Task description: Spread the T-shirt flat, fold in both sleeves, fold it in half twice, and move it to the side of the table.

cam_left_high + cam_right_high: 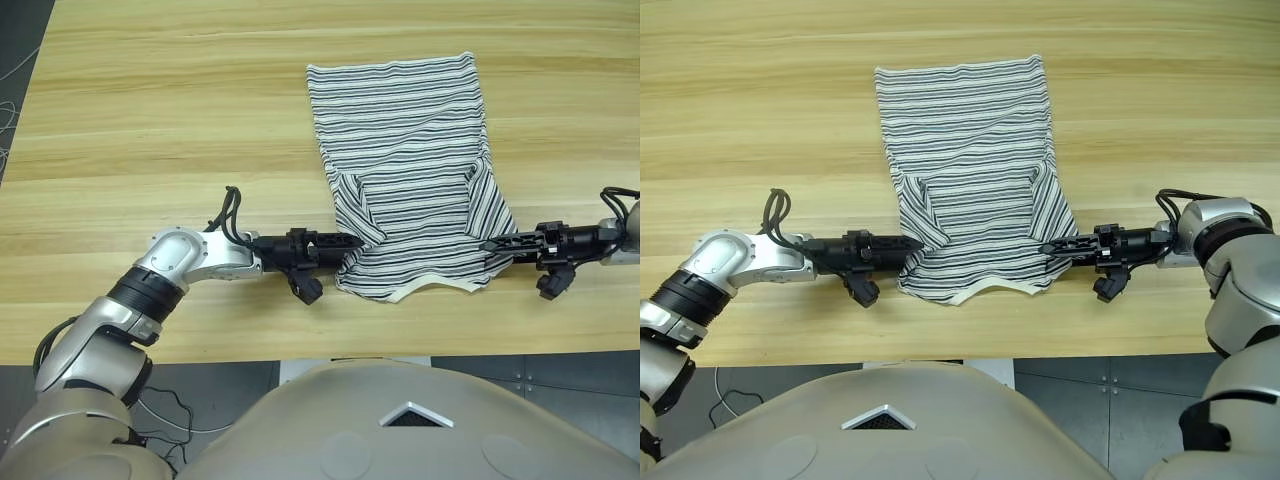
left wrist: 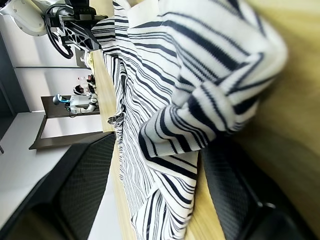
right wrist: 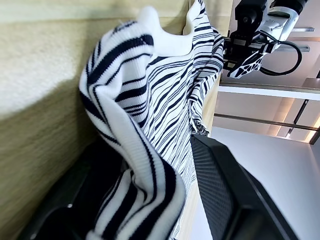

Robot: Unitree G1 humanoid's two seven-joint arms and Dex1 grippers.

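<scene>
The black-and-white striped T-shirt (image 1: 410, 170) lies lengthwise on the wooden table (image 1: 150, 130), both sleeves folded in over its body and the collar end toward me. My left gripper (image 1: 352, 241) is closing on the near left shoulder corner, with bunched fabric (image 2: 210, 95) between its dark fingers (image 2: 240, 190). My right gripper (image 1: 490, 244) is part open around the near right shoulder corner; the striped cloth (image 3: 135, 125) runs between its fingers (image 3: 225, 185). Both corners are slightly lifted and wrinkled. The hem end lies flat at the far side.
Bare wood stretches wide to the left of the shirt and in a narrower strip to its right. The table's near edge (image 1: 300, 355) runs just below both grippers. A dark floor with cables lies past the table's left end (image 1: 15, 80).
</scene>
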